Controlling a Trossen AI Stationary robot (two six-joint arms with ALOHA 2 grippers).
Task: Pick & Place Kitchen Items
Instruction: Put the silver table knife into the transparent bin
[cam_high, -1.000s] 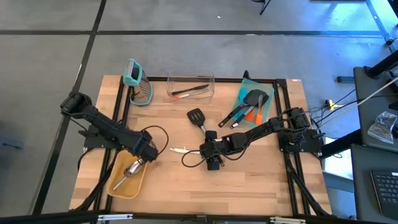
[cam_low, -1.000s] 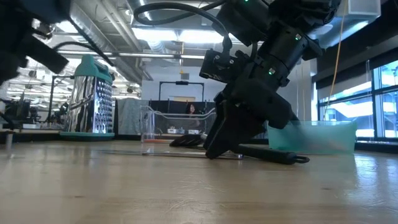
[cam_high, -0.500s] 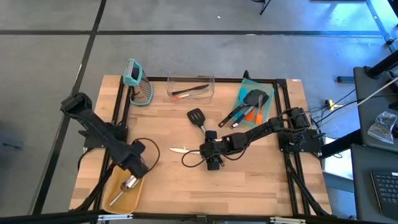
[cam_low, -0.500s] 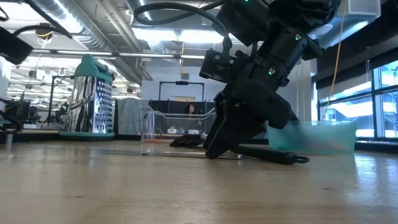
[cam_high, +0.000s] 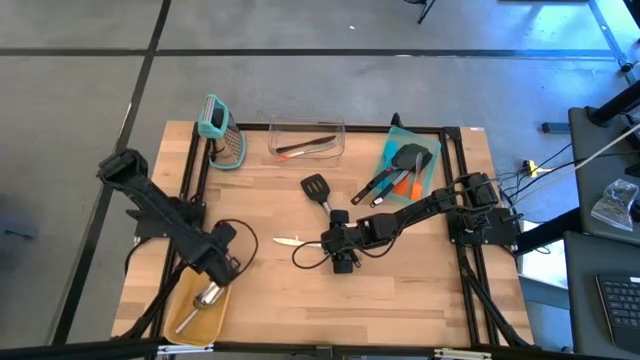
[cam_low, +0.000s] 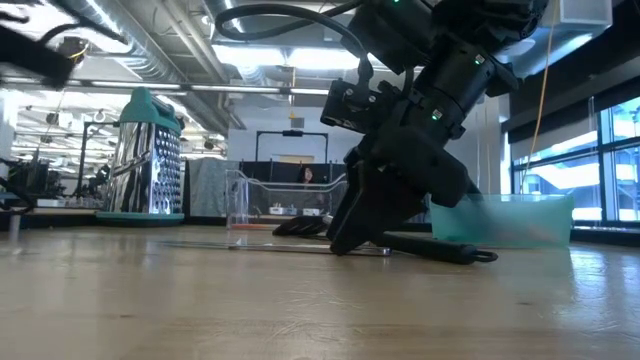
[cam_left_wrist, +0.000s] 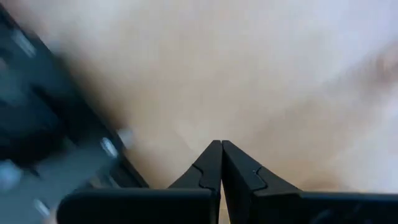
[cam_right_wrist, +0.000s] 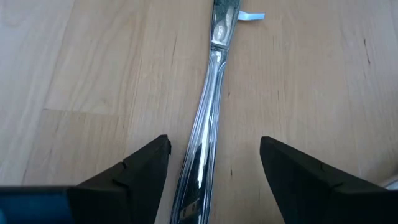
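high view, with wrist and low views. the right gripper (cam_high: 322, 241) sits low at the middle of the wooden surface (cam_high: 400, 300), its jaws standing open and empty, one on either side of a thin silver utensil (cam_right_wrist: 208, 134). in the right wrist view the utensil's long axis runs straight out between the two fingers (cam_right_wrist: 134, 171), handle end nearest the camera, far end pointing away; neither finger appears to touch it. seen from above, the same silver utensil (cam_high: 287, 241) lies at about 9 o'clock from the right gripper, its length roughly along the 3-to-9 line, so the open jaws straddle it crosswise. the low view shows the right gripper (cam_low: 350, 240) tipped down to the surface, with the thin utensil (cam_low: 290, 248) lying flat.

the left gripper (cam_high: 218, 272) hangs above the yellow tray (cam_high: 222, 303) at about 8 o'clock of the surface, jaws closed on nothing, as the left wrist view confirms (cam_left_wrist: 221, 163); a silver scoop (cam_high: 203, 297) rests in that tray. the right arm is plainly the nearer to the silver utensil.

other items: a black slotted turner (cam_high: 316, 188) just behind the right gripper, several utensils in the teal bin (cam_high: 392, 148) at 1 o'clock, and a clear container (cam_high: 306, 125) at 12 o'clock.

judged next move: close the right jaws across the handle.
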